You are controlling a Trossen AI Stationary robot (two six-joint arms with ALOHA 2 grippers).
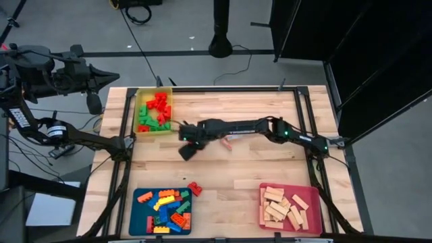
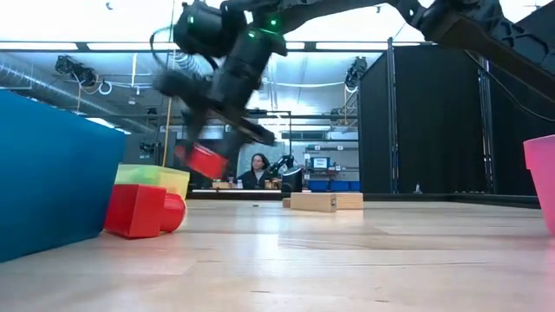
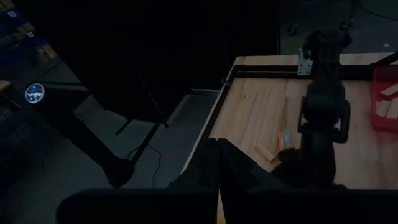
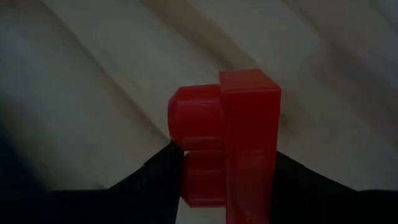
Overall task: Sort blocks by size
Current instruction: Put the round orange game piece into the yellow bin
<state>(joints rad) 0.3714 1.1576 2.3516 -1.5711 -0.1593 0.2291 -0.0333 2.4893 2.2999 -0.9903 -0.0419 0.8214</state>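
The small red brick (image 4: 227, 137) sits pinched in my right tool (image 1: 187, 147), lifted clear of the counter (image 1: 236, 175) near its middle, just beside the yellow tray (image 1: 140, 101). This looks like the carrying step; next I'd judge which tray suits its size. My left tool (image 3: 217, 168) waits pressed together at the counter's left edge.

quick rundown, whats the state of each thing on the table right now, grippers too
right gripper: shut on a red brick, off the table
left gripper: shut, parked at the table's left edge
yellow tray: holds red and green bricks
blue tray: holds mixed bricks
pink tray: holds wooden bars
loose red brick: on the table by the blue tray
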